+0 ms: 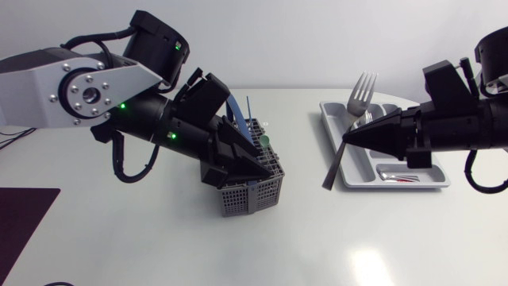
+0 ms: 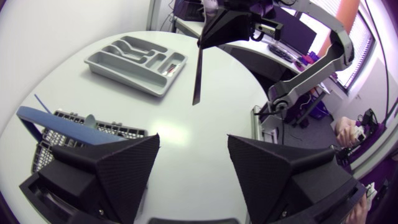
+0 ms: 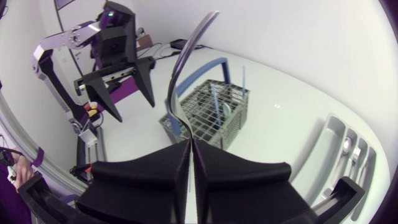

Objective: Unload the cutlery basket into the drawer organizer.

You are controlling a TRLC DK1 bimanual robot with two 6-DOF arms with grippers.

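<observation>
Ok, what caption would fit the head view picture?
A fork in the right jaws, by the organizer; left jaws over the basket.

head view slanting down; wrist views low, close, opposed; basket and organizer common to all

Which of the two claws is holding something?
The right claw, shut on a fork near the grey tray. The left claw stands open and empty at the basket.

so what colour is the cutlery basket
Grey, with a mesh of small holes; the cutlery basket shows best in the right wrist view.
</observation>
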